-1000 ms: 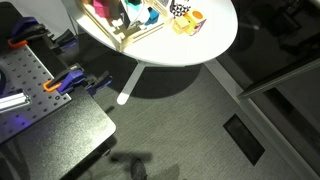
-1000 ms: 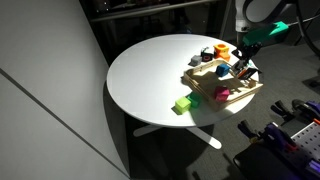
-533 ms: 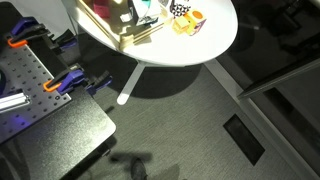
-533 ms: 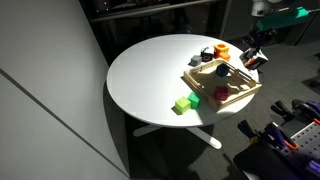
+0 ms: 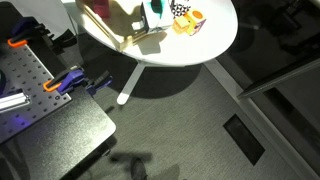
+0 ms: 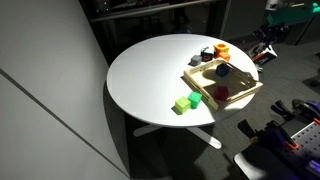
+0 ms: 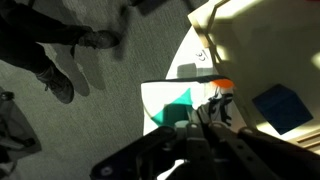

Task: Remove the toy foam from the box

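— What's nearest the wrist camera?
— The gripper [image 7: 192, 124], clenched on the toy foam [image 7: 176, 106], a white block with a turquoise triangle on it held between its fingers, with dark floor behind it.

— And where is the foam relative to the box?
— Out of it. In an exterior view the foam [image 5: 155, 12] hangs in the air beside the box [image 6: 200, 93], which sits on the round white table [image 6: 150, 70]. A blue block [image 7: 283, 105] lies in the box; green blocks [image 6: 184, 103] stand just outside its rim, and a yellow spotted toy [image 5: 186, 19] rests beyond.
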